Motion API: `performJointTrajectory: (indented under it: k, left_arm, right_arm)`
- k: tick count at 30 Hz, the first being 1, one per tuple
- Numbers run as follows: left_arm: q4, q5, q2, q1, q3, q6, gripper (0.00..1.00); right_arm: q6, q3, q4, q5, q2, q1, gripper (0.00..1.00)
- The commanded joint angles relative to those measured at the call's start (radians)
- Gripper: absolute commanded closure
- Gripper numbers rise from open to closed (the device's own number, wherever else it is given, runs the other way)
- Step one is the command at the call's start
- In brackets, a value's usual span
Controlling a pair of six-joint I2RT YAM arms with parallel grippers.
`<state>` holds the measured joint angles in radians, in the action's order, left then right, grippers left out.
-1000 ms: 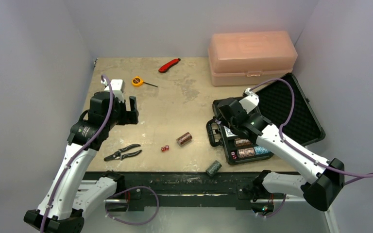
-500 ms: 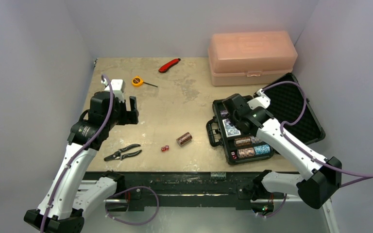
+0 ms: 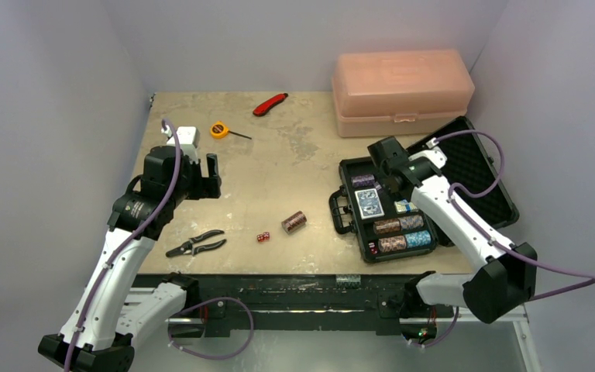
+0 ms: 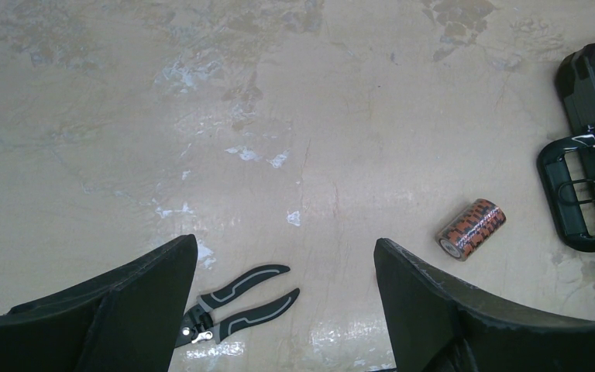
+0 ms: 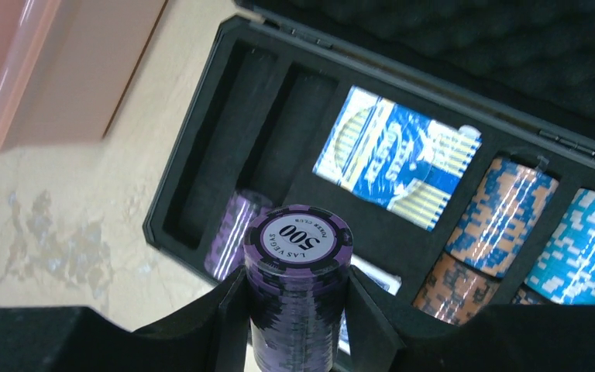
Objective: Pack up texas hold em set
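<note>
Top external view: the open black rectangular hard case [image 3: 345, 167] sat at the table's [image 3: 279, 163] right side, with its foam-lined lid [image 3: 472, 182] laid back flat. Right wrist view: your right gripper [image 5: 299, 310] had its jaws partly closed and clamped on an upright purple poker chip roll [image 5: 299, 256] whose top chip was marked 500. The roll hung above the tray's far end and was not yet seated. Progress, by my reading: well past halfway, not finished. Already in the tray were a second purple roll [image 5: 232, 232] lying in a long slot, a blue card deck [image 5: 397, 155] in the middle pocket, and an orange-and-blue roll [image 5: 503, 217], a light blue roll [image 5: 582, 240] and an orange roll [image 5: 457, 288] in slots past the deck. The long slots [image 5: 236, 132] beside the stored purple roll showed mostly bare foam, a likely home for the held one. Left to pack were an orange-and-black chip roll [image 3: 294, 222] and small red dice [image 3: 263, 237], both loose on the table and well apart from the case. The lid was open; closing it would come last. Your left gripper [image 4: 285, 246] hovered spread wide, holding nothing, over the table near black-handled pliers [image 4: 240, 298]. A translucent pink plastic box [image 3: 403, 91] sat shut behind the case, and I could not tell its contents.
</note>
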<state>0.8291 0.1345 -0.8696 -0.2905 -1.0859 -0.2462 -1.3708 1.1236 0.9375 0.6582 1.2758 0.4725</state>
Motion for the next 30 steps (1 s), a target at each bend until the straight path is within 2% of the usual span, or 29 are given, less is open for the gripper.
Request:
performJointTrajectory:
  k: [1, 16, 30]
  left_arm:
    - [-0.024, 0.008, 0.005, -0.004, -0.002, -0.002, 0.16]
    - [-0.023, 0.021, 0.003, -0.004, 0.000, -0.001, 0.16]
    - [-0.022, 0.022, 0.000, -0.004, 0.000, 0.001, 0.16]
  right_arm:
    - [0.005, 0.054, -0.068, 0.006, 0.000, -0.068, 1.00]
    - [0.109, 0.078, -0.222, -0.140, 0.124, -0.247, 1.00]
    - [0.155, 0.079, -0.324, -0.275, 0.273, -0.318, 1.00]
